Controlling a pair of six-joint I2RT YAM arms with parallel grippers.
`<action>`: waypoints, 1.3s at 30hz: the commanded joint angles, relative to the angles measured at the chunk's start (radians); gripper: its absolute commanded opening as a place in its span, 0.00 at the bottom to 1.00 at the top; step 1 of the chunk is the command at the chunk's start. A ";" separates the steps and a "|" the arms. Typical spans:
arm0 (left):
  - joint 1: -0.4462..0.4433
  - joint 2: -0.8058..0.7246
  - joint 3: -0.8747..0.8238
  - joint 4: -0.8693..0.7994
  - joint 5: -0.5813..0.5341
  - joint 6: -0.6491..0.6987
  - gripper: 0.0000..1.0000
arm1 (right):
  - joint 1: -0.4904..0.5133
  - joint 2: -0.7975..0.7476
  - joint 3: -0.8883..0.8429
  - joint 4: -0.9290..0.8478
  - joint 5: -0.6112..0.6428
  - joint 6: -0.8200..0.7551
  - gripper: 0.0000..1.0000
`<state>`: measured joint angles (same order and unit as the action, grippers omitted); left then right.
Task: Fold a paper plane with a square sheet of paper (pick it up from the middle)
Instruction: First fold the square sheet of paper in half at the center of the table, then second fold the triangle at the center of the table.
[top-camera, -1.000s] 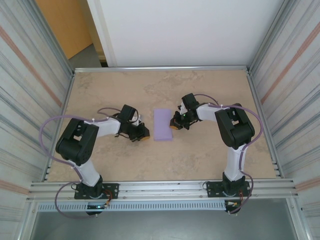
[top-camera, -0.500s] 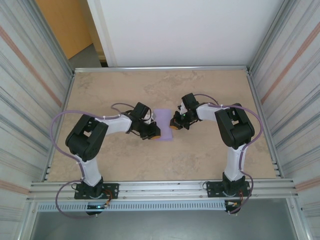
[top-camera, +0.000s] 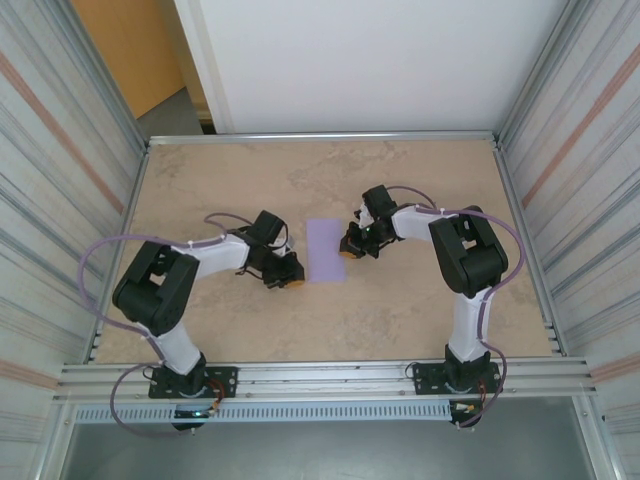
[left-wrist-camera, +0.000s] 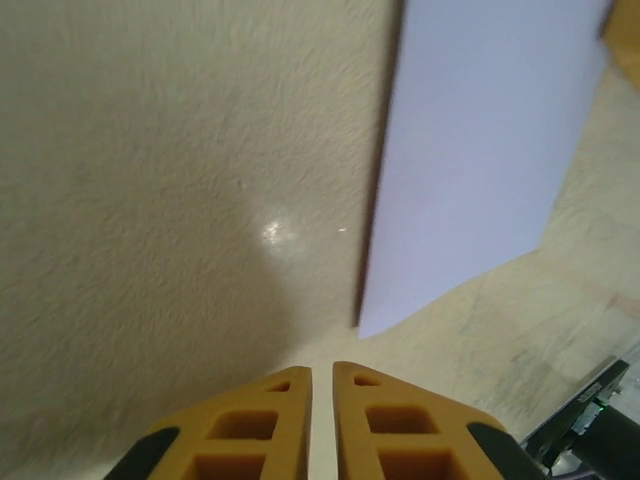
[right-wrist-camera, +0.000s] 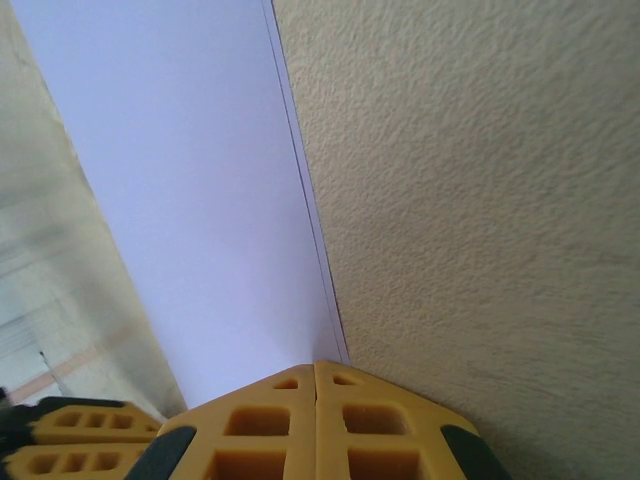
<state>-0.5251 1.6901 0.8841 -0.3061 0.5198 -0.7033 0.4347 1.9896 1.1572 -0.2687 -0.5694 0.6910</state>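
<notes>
The square sheet of paper (top-camera: 324, 250) lies flat mid-table as a narrow lavender rectangle, seemingly folded in half, with a doubled edge along its right side (right-wrist-camera: 190, 200). My right gripper (top-camera: 347, 250) is shut, and its tips (right-wrist-camera: 315, 363) rest at the paper's right edge. My left gripper (top-camera: 290, 274) sits on the table just left of the paper's near-left corner (left-wrist-camera: 480, 150). Its fingers (left-wrist-camera: 322, 368) are almost together with a thin slit and nothing between them. They do not touch the paper.
The beige tabletop (top-camera: 400, 310) is ringed by a metal frame and corrugated side walls (top-camera: 60, 200). Both arm bases are bolted to the near rail (top-camera: 330, 378). The left gripper's yellow fingers (right-wrist-camera: 70, 440) show at the lower left of the right wrist view.
My left gripper swung right onto the paper's near-left corner, then drew back left off it. The right gripper has stayed at the paper's right edge.
</notes>
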 joint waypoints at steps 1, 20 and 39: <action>0.004 -0.089 0.012 0.021 -0.032 -0.002 0.18 | 0.027 0.076 -0.014 -0.103 0.152 -0.074 0.07; 0.005 0.132 0.199 0.168 -0.076 -0.050 0.23 | -0.042 -0.253 -0.201 0.025 0.081 -0.016 0.35; 0.034 0.233 0.231 0.100 -0.124 -0.059 0.22 | 0.036 -0.228 -0.234 0.062 0.028 -0.002 0.34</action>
<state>-0.4919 1.9114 1.0977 -0.1596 0.4263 -0.7494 0.4664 1.7561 0.9245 -0.2081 -0.5301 0.6731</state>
